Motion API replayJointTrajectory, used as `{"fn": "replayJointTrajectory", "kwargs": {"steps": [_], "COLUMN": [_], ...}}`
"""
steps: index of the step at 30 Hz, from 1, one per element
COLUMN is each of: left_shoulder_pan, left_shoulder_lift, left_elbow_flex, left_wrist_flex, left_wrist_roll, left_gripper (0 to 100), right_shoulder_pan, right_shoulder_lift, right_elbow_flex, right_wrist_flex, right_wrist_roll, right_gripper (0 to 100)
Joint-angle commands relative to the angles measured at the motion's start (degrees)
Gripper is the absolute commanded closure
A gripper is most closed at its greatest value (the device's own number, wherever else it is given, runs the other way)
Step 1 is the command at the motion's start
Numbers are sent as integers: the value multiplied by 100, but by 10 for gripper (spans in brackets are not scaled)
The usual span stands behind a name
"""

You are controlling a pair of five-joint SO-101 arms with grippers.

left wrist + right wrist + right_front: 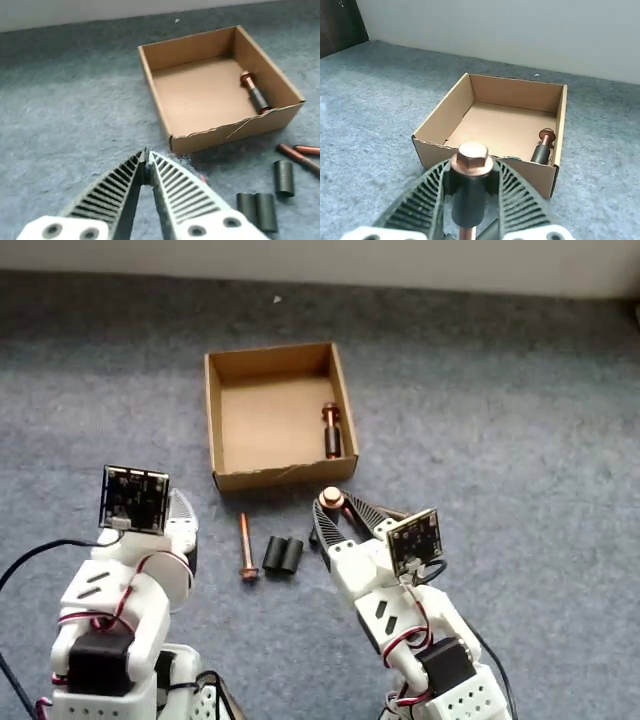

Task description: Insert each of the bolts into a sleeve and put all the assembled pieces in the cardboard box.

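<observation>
The right gripper pinches the sleeved bolt upright just short of the cardboard box, so I judge it could slip loose or clip the near wall on the way in, while the left gripper, jaws pressed together, holds nothing

i see a grey, carpet-like surface carrying everything. cardboard box sits flat on it, open side up, toward the far half. just in front of the box a loose bolt lies flat on the surface, head toward me. right beside it a pair of sleeves lies side by side, touching. a third sleeve lies apart from those. two more bolts lie just past it. tiny speck beyond the box.
</observation>
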Motion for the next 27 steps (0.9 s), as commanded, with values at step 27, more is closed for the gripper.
{"fn": "replayJointTrajectory", "kwargs": {"steps": [27], "left_shoulder_pan": [-1226], "left_shoulder_lift": [13], "left_elbow_flex": [2993], "left_wrist_flex": [-2409], "left_wrist_roll": [-756], "left_gripper": [995], "right_shoulder_pan": [312], "right_shoulder_lift": [9235], "right_elbow_flex": [-6000], "right_wrist_flex": [-2677], "right_wrist_roll": [193], "right_gripper": [994]}}
